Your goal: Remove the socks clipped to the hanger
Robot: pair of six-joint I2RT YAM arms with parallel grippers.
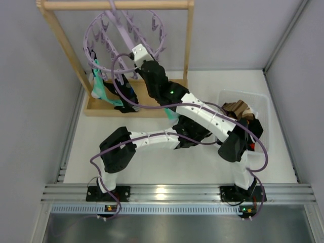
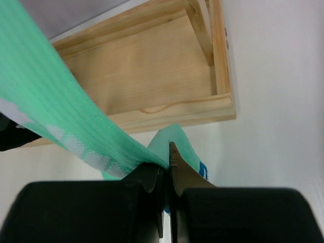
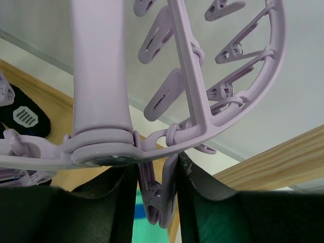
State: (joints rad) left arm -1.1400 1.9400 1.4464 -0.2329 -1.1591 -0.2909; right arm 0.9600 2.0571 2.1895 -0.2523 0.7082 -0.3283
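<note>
- The teal sock (image 2: 61, 101) stretches from the upper left down into my left fingers (image 2: 188, 174). Its edge is caught right at their tips, low over the white bench (image 2: 278, 101), just in front of the wooden rack (image 2: 152, 66) base.
- The sock is a bright teal ribbed knit with white patches, and a bit of blue shows beside the fingertips.
- From above, the lilac hanger (image 1: 126, 30) hangs tilted from the rack's top bar. The teal sock and a black sock (image 1: 125, 93) dangle below its lower left side.
- My left fingers are pressed together on the sock, with no gap showing.
- My right fingers (image 3: 207, 202) sit under the hanger's rim, nearly closed. One clip peg (image 3: 159, 205) is between them, touching both sides.
</note>
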